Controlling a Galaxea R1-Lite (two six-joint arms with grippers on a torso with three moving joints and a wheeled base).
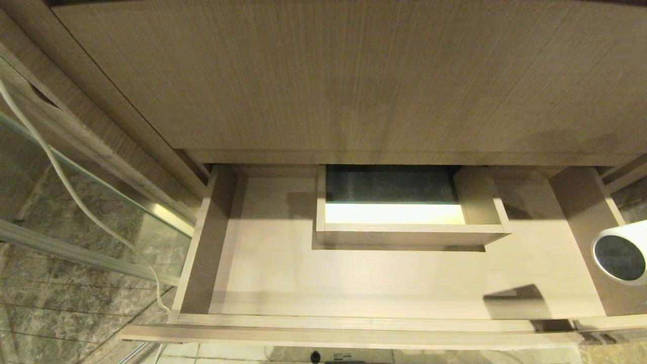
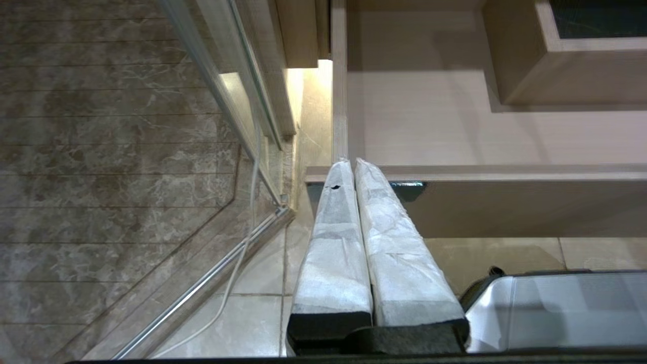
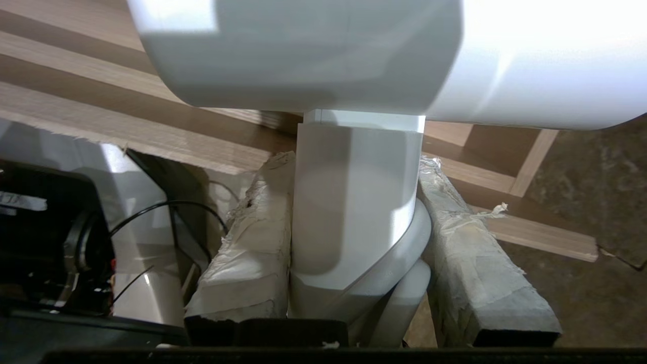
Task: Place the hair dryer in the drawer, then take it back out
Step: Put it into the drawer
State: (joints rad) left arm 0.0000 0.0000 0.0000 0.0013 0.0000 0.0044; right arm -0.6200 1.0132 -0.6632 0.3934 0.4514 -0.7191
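Note:
The pale wood-grain drawer (image 1: 283, 273) stands pulled out below the cabinet front, with a boxed cut-out (image 1: 404, 227) at its back middle. The white hair dryer (image 1: 620, 252) shows at the right edge of the head view, its dark round end face towards me, over the drawer's right side. In the right wrist view my right gripper (image 3: 354, 167) is shut on the hair dryer (image 3: 356, 202), its taped fingers (image 3: 252, 242) pressed on both sides of the handle, the barrel lying across above. My left gripper (image 2: 349, 167) hangs shut by the drawer's (image 2: 455, 121) front left corner, holding nothing.
A glass panel with a metal rail (image 1: 91, 202) stands left of the drawer, and a white cord (image 1: 65, 192) hangs along it to the marble floor (image 2: 101, 151). The tall wood-grain cabinet front (image 1: 354, 76) rises behind the drawer. Part of the robot's base (image 2: 556, 308) shows below.

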